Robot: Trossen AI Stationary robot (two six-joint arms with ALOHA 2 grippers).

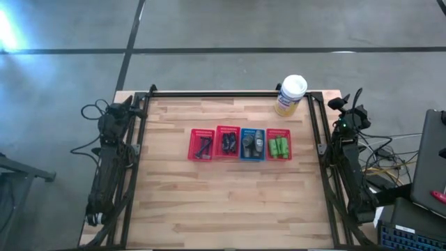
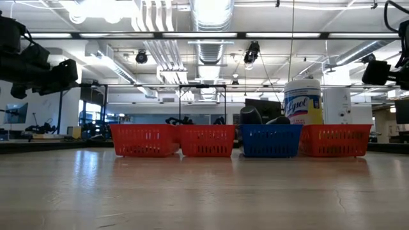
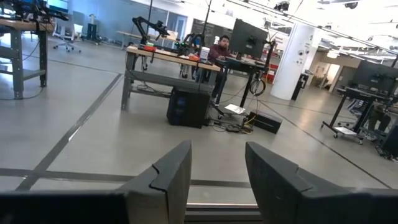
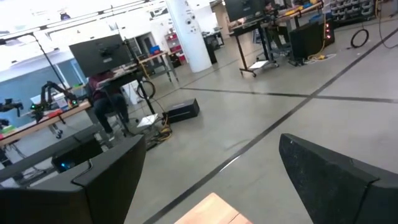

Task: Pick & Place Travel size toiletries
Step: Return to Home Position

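Four small mesh baskets stand in a row mid-table. The two left red baskets (image 1: 202, 145) (image 1: 228, 142) hold thin black razors. Grey-black tubes (image 1: 252, 143) lie in the blue basket (image 2: 270, 140), and bright green bottles (image 1: 279, 146) fill the right red basket (image 2: 335, 140). My left gripper (image 3: 217, 155) is open at the table's far-left corner (image 1: 137, 103), pointing out into the room. My right gripper (image 4: 211, 144) is open wide at the far-right corner (image 1: 352, 101). Both are far from the baskets.
A yellow canister with a white lid (image 1: 290, 94) stands near the table's far edge, just behind the right red basket. A black frame rail (image 1: 230, 93) runs along the far edge. Bare wood (image 1: 230, 202) spreads in front of the baskets. A person sits at a desk in the room beyond (image 3: 219, 46).
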